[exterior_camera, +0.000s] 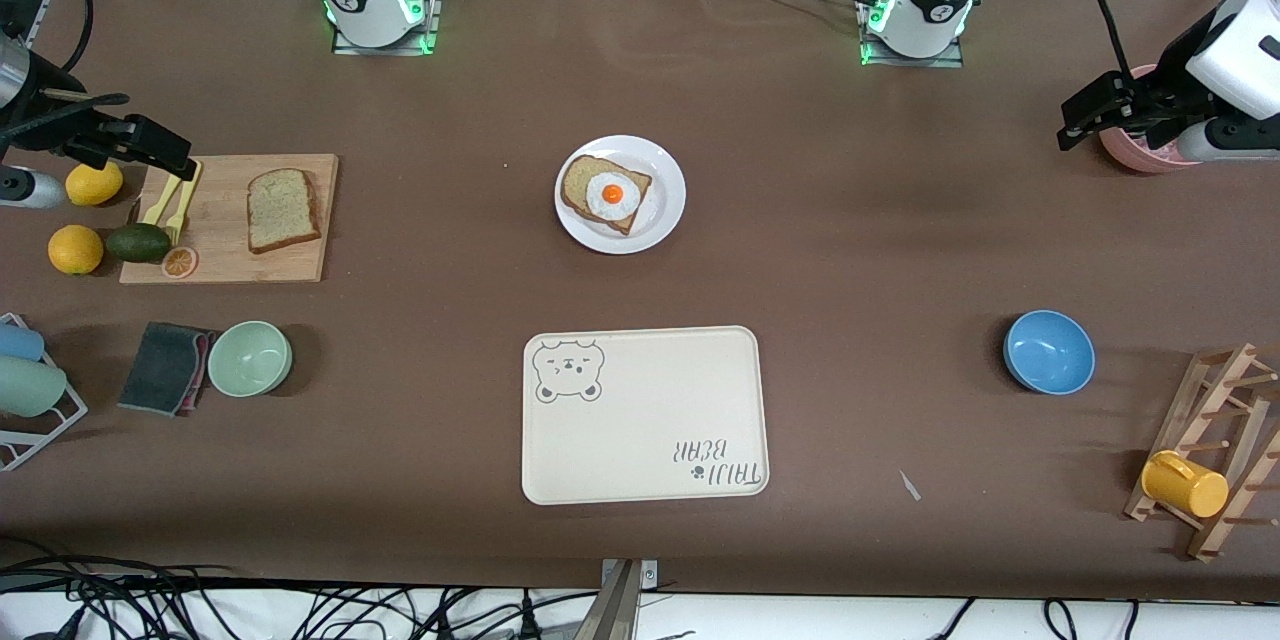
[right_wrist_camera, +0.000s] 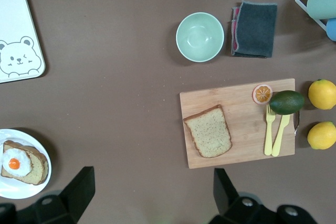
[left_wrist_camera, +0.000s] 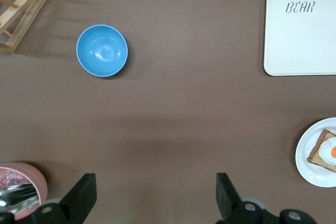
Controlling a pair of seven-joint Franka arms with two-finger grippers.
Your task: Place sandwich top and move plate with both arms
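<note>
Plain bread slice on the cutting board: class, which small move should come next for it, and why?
Probably the right gripper, open over the cutting board's edge, should move above the sandwich top and lower. The slice lies untouched, while the egg slice on the plate is uncovered. The left gripper waits open by the pink cup.

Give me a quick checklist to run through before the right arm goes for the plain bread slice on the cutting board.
1. Right end effector open and empty: ok.
2. Sandwich top lies flat on the cutting board, nothing on it: ok.
3. Yellow fork and knife apart from the slice: ok.
4. Plate holds the egg slice, egg uncovered: ok.
5. Left end effector open and empty, over the table near the pink cup: ok.
6. Right end effector over the slice: not ok, it is over the board's lemon-side edge.
</note>
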